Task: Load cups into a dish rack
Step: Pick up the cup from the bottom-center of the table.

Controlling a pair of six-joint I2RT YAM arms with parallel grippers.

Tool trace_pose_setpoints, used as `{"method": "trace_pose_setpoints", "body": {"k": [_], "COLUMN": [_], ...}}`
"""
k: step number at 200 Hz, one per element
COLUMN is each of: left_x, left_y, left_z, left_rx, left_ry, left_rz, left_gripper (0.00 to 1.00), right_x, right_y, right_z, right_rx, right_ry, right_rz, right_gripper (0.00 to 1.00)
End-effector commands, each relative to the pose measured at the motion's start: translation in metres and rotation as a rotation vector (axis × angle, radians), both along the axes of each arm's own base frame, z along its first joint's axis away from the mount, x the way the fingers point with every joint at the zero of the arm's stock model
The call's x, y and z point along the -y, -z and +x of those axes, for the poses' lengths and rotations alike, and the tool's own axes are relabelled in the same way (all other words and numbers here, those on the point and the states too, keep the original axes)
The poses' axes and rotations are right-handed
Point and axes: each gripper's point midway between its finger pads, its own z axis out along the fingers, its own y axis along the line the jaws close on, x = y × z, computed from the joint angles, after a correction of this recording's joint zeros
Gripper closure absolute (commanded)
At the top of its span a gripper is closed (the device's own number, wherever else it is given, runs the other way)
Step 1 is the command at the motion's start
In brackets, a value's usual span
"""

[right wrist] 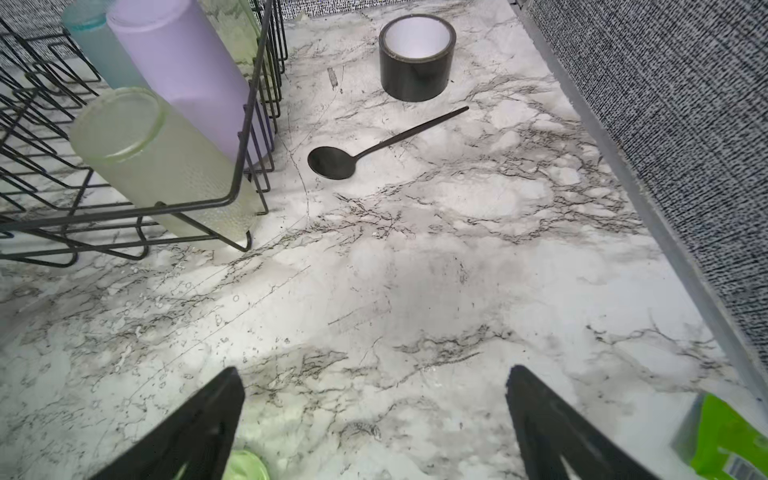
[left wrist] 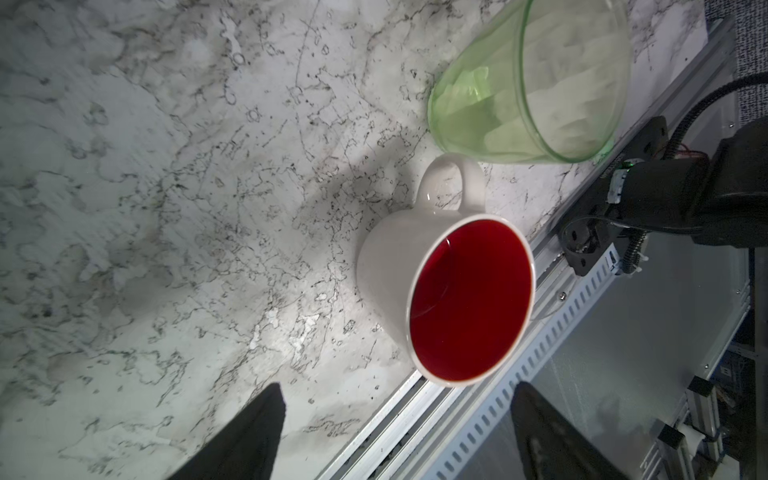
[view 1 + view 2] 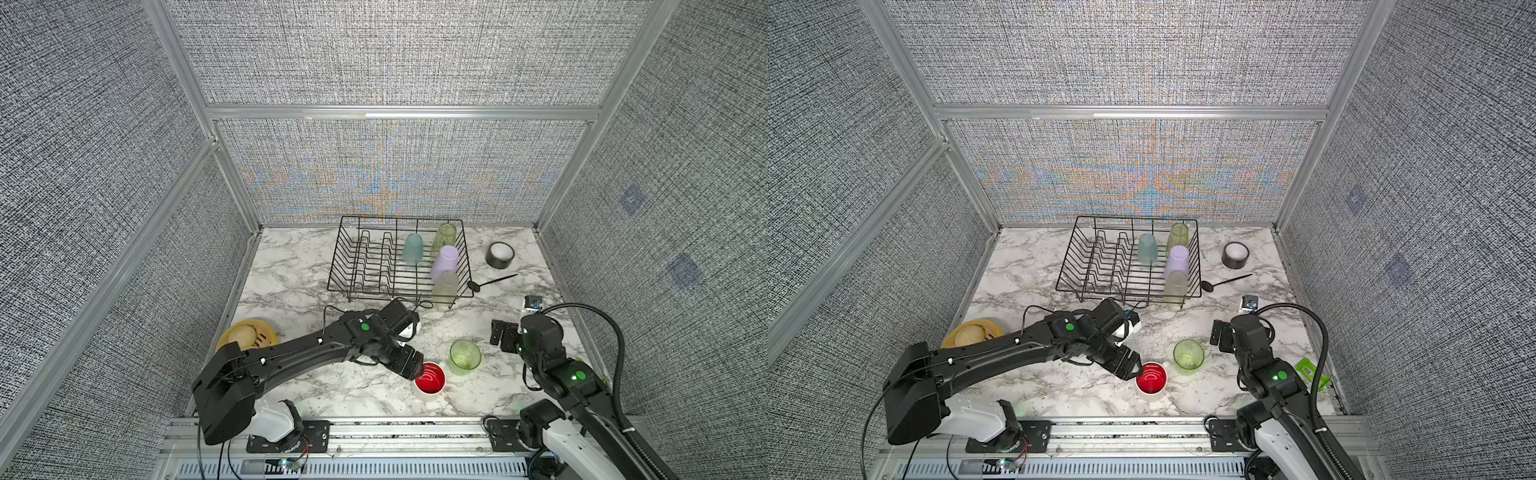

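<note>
White ceramic mug with red interior (image 2: 469, 299) upright on the marble tabletop (image 2: 166, 208), short translucent green plastic cup (image 2: 532, 83) just beside it. Left gripper (image 2: 397, 386) released, jaws spread near the mug's rim, grasping nothing. Right gripper (image 1: 374, 370) likewise spread and empty. Black wire dish rack (image 3: 353, 266) at the back holds the teal (image 3: 412, 249), tall green (image 3: 444, 237), lilac (image 3: 444, 257) and pale yellow-green (image 3: 444, 289) tumblers.

The teal cup (image 3: 1147, 248), tall green cup (image 3: 1178, 235), lilac cup (image 3: 1177, 261) and pale yellow-green cup (image 3: 1175, 289) are being carried by the dish rack (image 3: 1100, 266). The white cup (image 3: 1151, 378), red inside, is being overhung by the left tool (image 3: 1136, 366), while the short green cup (image 3: 1188, 355) is being carried upright beside it by the counter (image 3: 1059, 386).
</note>
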Motion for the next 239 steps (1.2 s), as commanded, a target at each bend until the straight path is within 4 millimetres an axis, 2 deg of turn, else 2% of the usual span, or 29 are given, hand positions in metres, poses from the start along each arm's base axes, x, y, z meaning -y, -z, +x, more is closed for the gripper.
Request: {"method": "trace_pose_setpoints", "body": {"k": [1,40,57,80,126,156,161,198,239], "left_x": [0.008,0.006,0.008,0.010,0.016,0.020,0.020,0.018,0.019], "left_y": [0.006,0.021,0.027,0.035,0.036,0.029,0.027,0.012,-0.013], "left_z": [-0.005,-0.009,-0.010,-0.008,-0.002,-0.004,-0.003,0.001,0.012], "left_rx": [-0.040,-0.052,-0.053,-0.054,-0.043,-0.046,-0.043,-0.020,-0.023], "left_ry": [0.009,0.022,0.027,0.042,0.047,0.064,0.061,0.042,0.005], "left_rz": [-0.023,0.028,0.043,0.071,0.084,0.051,0.050,0.022,-0.080], "left_gripper": [0.17,0.21,0.26,0.33,0.66,0.97,1.00,1.00,1.00], "right_x": [-0.009,-0.020,-0.027,-0.018,-0.016,-0.017,-0.018,-0.026,-0.052], "right_y": [0.007,0.054,0.050,0.049,0.050,0.051,0.050,0.030,-0.016], "right_z": [0.002,-0.008,-0.010,-0.010,-0.011,-0.011,-0.012,-0.021,-0.024], "right_rx": [0.020,-0.048,-0.027,0.014,0.024,0.001,-0.010,-0.087,-0.098], "right_ry": [0.001,-0.025,-0.078,-0.032,-0.022,-0.027,-0.029,-0.083,-0.219], "right_rz": [0.088,0.170,0.185,0.184,0.184,0.183,0.183,0.180,0.254], "right_gripper": [0.01,0.01,0.01,0.01,0.01,0.01,0.01,0.01,0.01]}}
